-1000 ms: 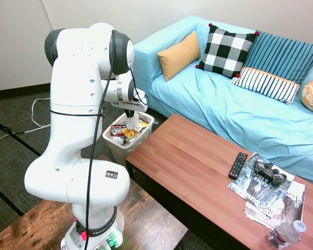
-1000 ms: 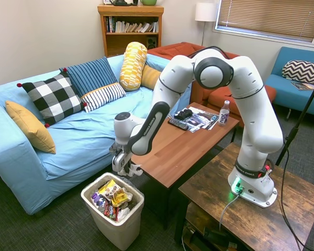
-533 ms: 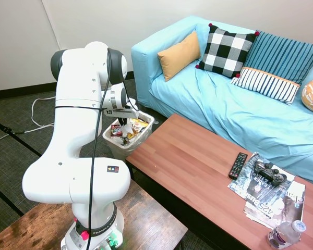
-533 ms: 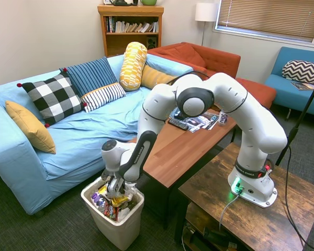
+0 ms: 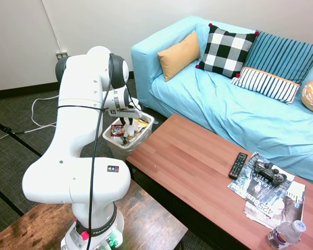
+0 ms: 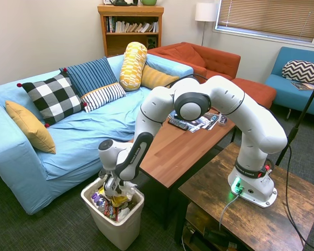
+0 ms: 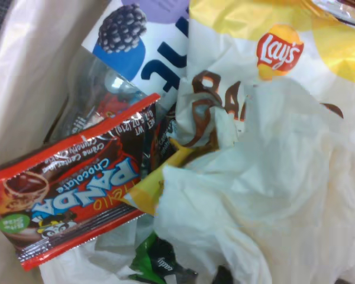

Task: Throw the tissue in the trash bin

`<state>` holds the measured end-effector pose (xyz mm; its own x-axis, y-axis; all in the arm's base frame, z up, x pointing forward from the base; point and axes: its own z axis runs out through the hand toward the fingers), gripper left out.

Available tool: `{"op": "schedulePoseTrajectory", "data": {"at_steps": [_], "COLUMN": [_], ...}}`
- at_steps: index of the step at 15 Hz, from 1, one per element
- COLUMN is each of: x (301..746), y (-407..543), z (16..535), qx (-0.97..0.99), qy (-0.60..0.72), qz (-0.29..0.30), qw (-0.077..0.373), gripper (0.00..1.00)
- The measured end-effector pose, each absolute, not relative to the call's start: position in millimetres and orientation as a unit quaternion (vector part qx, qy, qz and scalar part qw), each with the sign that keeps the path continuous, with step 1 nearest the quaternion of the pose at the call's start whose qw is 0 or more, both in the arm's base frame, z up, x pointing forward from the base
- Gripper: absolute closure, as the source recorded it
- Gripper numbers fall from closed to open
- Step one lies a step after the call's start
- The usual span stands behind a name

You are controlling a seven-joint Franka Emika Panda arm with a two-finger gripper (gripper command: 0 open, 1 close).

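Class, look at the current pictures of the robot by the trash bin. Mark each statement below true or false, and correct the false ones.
1. The pincer is down at the trash bin. True.
2. The tissue lies on the coffee table. False: it is among the bin's wrappers.
3. A remote control lies on the coffee table. True.
4. The bin stands on the sofa. False: it stands on the floor.

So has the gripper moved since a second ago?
Yes. In the second exterior view the gripper has dropped from beside the coffee table edge down into the mouth of the trash bin.
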<state>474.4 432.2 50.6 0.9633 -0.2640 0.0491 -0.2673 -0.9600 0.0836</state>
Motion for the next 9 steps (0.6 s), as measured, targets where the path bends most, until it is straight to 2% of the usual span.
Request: {"op": "schedulePoseTrajectory", "data": {"at_steps": [9], "x": [487], "y": [447], "z": [86], "qx": [0.987], "qy": [-0.152], "qz": [0.040], "qw": [0.036], "gripper": [0.00]}}
